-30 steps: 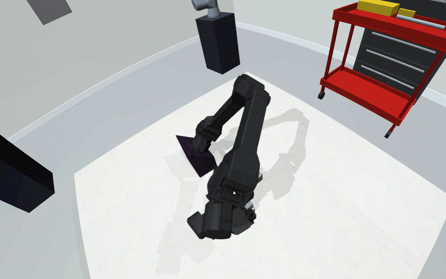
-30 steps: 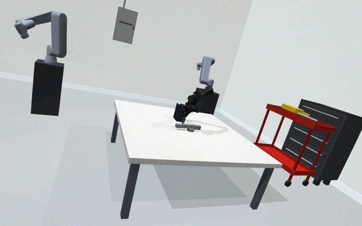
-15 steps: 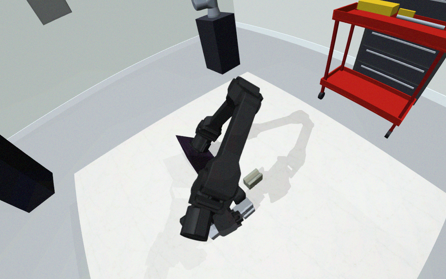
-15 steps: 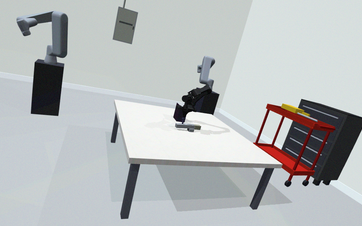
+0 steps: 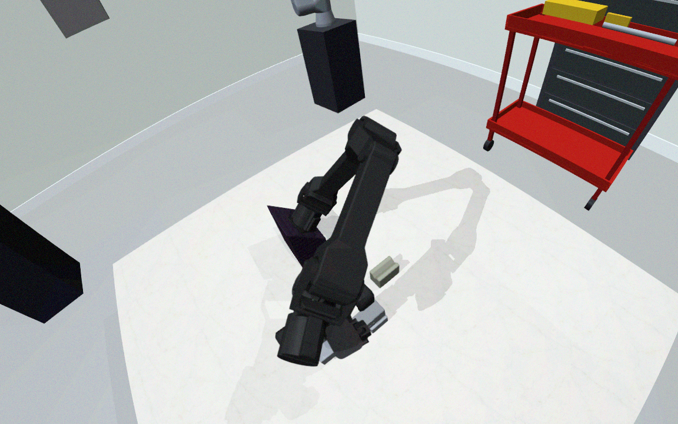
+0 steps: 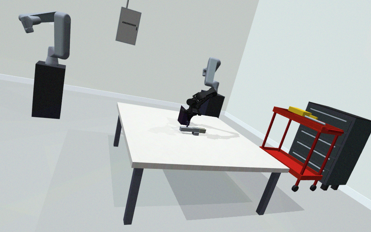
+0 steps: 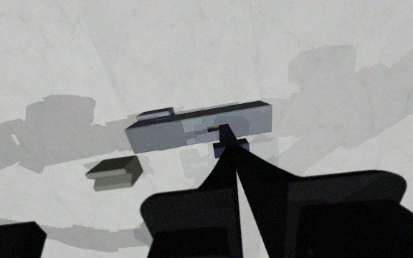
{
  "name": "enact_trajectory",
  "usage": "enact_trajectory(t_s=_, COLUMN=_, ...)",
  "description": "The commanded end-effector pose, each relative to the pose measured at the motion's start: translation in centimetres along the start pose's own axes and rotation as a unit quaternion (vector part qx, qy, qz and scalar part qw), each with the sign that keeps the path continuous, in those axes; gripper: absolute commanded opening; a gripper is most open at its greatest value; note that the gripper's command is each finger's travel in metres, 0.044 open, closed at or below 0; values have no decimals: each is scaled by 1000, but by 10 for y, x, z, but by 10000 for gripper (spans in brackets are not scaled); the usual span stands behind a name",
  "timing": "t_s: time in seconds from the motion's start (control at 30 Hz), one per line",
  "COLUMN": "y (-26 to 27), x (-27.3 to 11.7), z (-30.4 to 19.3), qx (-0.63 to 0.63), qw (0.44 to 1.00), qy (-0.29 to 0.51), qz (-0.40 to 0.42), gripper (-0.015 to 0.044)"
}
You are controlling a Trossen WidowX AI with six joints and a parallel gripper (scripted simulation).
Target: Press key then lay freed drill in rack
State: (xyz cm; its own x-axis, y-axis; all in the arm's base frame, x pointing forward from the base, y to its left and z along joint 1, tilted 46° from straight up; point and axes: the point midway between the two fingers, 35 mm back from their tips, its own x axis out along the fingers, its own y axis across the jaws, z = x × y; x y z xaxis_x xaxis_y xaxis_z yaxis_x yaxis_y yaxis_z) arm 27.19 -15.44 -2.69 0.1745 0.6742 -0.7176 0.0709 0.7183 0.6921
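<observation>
A long grey block (image 5: 373,312) (image 6: 184,129) (image 7: 160,137) lies on the table. The dark blue drill (image 7: 221,150) stands in its top, with a small dark and yellow spot beside the shank. A small grey step (image 6: 195,133) (image 7: 156,114), seemingly the key, sits at the block's side near one end. The rack, an olive grooved block (image 5: 384,271) (image 6: 203,130) (image 7: 120,172), lies apart from it. My gripper (image 6: 189,119) (image 7: 231,149) is shut with nothing held. Its tips overlap the drill's head in the wrist view; whether they touch is unclear. The arm hides drill and tips in the top view.
The arm's dark wedge-shaped base (image 5: 291,232) (image 6: 182,115) stands on the table (image 5: 515,337) (image 6: 198,152) close to the block. Off the table are a red cart (image 5: 557,139) (image 6: 293,164), a dark drawer cabinet (image 6: 359,144) and grey robot arms on black pedestals (image 5: 331,63) (image 6: 48,92).
</observation>
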Motion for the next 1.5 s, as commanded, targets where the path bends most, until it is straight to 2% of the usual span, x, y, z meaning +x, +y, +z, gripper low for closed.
enact_trajectory(t_s=0.0, y=2, x=3, z=-3, qx=4, qw=1000, qy=2, qz=6, gripper=0)
enact_trajectory(t_s=1.47, y=2, x=14, z=-2, qx=4, qw=1000, qy=2, qz=6, gripper=0)
